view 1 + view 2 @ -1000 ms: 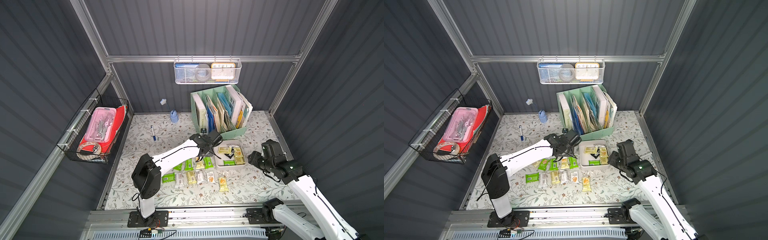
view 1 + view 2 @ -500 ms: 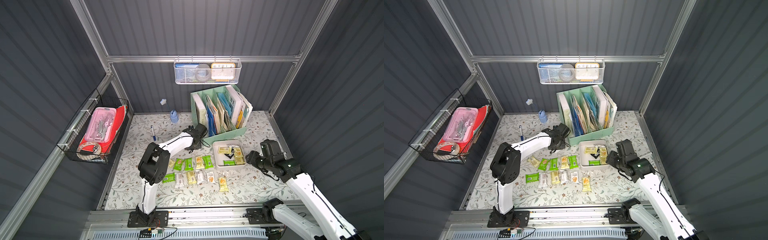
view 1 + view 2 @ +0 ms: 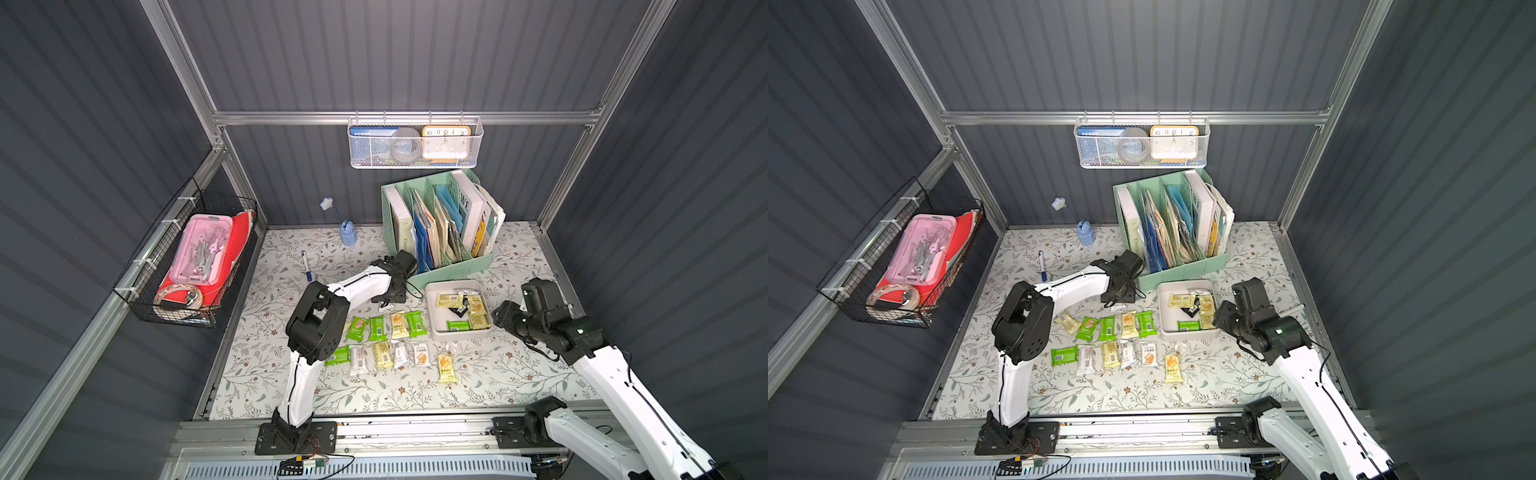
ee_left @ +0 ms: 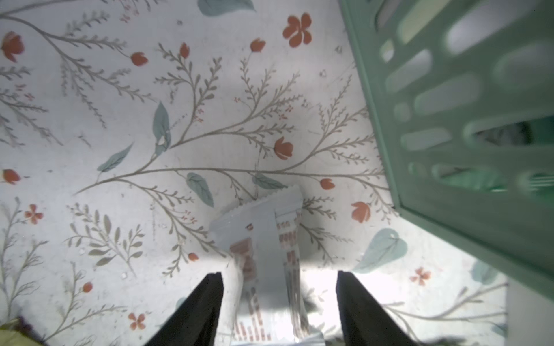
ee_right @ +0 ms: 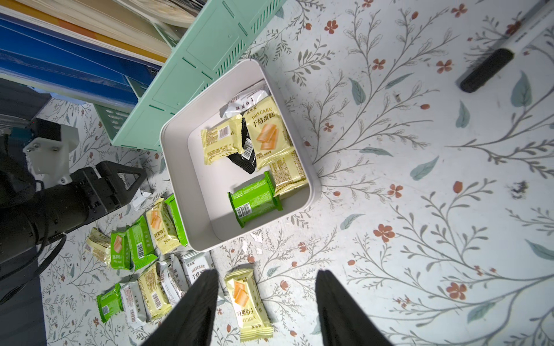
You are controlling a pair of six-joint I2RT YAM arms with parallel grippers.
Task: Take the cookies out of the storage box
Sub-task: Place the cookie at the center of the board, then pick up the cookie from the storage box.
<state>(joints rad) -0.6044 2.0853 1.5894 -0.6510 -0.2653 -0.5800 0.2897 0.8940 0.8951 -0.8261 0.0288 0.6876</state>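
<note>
Left claw [image 4: 278,277] - fingers apart, nothing gripped. A silver packet [image 4: 263,239] lies loose on the table [image 4: 120,119] between them, just beside the mint file organiser [image 4: 449,119]. Two rows of cookies [image 3: 376,328] are laid out on the table left of the storage box [image 3: 432,328]. About six packets sit inside it - yellow, green, black, silver. Right claw [image 5: 266,272] spread, empty, above the table near the box.

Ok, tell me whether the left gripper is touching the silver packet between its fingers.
Apart. The left wrist view shows the left gripper open, with bare tablecloth either side of the silver packet.
</note>
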